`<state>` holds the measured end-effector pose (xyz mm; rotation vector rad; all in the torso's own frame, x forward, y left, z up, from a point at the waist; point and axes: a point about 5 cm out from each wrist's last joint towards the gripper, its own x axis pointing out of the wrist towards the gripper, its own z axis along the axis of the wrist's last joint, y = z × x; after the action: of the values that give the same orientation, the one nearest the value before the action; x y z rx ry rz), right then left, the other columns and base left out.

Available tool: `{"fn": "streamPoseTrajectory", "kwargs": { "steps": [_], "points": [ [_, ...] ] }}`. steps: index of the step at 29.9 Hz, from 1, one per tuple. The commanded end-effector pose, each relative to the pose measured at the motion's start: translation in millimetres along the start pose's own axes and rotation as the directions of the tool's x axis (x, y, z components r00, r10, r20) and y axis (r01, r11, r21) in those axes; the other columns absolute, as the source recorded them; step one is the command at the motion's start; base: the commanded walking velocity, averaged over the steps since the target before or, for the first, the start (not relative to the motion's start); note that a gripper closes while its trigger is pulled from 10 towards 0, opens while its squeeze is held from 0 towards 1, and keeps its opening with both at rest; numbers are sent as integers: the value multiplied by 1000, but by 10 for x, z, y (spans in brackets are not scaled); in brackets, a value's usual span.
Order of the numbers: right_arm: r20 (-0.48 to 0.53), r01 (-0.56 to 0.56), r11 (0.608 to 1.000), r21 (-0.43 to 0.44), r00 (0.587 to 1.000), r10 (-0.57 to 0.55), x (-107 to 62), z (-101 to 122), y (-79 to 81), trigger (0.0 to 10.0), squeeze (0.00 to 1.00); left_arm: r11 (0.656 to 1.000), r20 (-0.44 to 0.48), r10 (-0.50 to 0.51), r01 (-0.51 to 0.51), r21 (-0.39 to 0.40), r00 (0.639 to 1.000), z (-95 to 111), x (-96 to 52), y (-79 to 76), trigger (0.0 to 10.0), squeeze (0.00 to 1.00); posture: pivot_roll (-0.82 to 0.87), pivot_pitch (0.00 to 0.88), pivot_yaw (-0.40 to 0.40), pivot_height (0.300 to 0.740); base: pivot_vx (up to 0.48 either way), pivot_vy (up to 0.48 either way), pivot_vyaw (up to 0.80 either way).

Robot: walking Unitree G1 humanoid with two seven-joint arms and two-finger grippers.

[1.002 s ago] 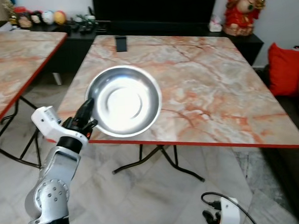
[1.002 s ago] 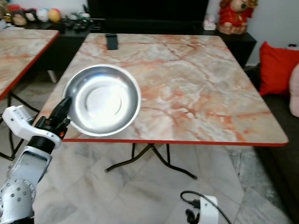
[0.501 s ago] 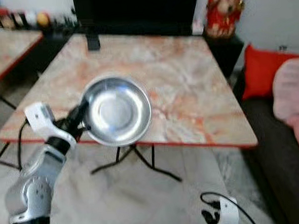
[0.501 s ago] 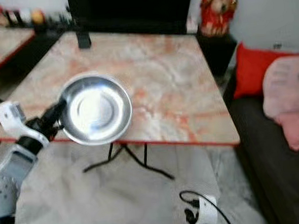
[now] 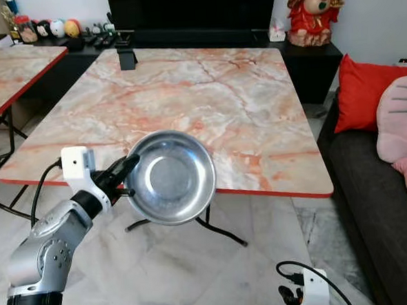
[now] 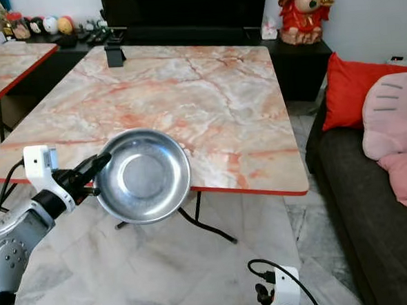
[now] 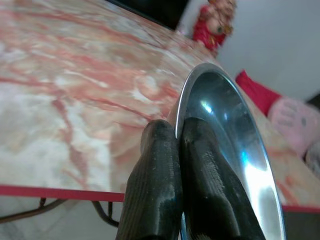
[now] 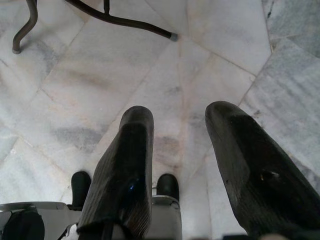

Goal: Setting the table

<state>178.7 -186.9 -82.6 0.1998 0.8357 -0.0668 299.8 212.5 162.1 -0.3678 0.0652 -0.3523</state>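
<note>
Steel bowl (image 5: 169,177) pinched at its rim by left gripper (image 5: 125,172), tilted, at near edge of marble table (image 5: 207,97). Black stand (image 5: 126,58) at far edge. Right gripper (image 8: 182,165) fingers apart above floor tiles (image 8: 100,75).

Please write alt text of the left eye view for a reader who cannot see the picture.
The robot's left gripper holds a shiny steel bowl by its rim, jaws shut, at the near edge of a marble-patterned table with a red border. A dark sofa with a red cushion stands to the right, on a pale tiled floor.
</note>
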Motion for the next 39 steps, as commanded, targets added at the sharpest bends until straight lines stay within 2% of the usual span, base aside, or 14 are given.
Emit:
{"fn": "streamPoseTrajectory", "kwargs": {
  "steps": [1,9,15,19,30,39],
  "points": [
    [-1,12,1000,3,1000,-12,-7,-4,-33,10000,0,999,51,-10,12,-34,999,74,31,-32,10000,0,52,0,-36,740,0,0,0],
    [-4,14,1000,1,1000,-14,-12,-18,-34,10000,0,992,119,-15,30,-120,993,66,60,-124,10000,0,53,0,-39,740,0,0,0],
    [-9,19,1000,10,1000,-19,-14,-30,-35,10000,0,992,127,-32,46,-114,991,91,78,-173,10000,0,49,0,-37,740,0,0,-513],
    [-3,22,1000,22,1000,-22,-14,-30,-33,10000,0,993,148,-16,33,-114,989,146,88,-143,10000,0,50,0,-35,740,0,0,0],
    [-1,8,1000,-7,1000,-8,-11,-18,-23,10000,0,993,141,-35,51,-110,989,146,101,-199,10000,0,52,0,-37,740,0,0,0],
    [-2,18,1000,7,1000,-18,-9,-16,-26,10000,0,992,138,-55,70,-108,989,128,111,-262,10000,0,53,0,-37,740,251,0,0]
  ]
}}
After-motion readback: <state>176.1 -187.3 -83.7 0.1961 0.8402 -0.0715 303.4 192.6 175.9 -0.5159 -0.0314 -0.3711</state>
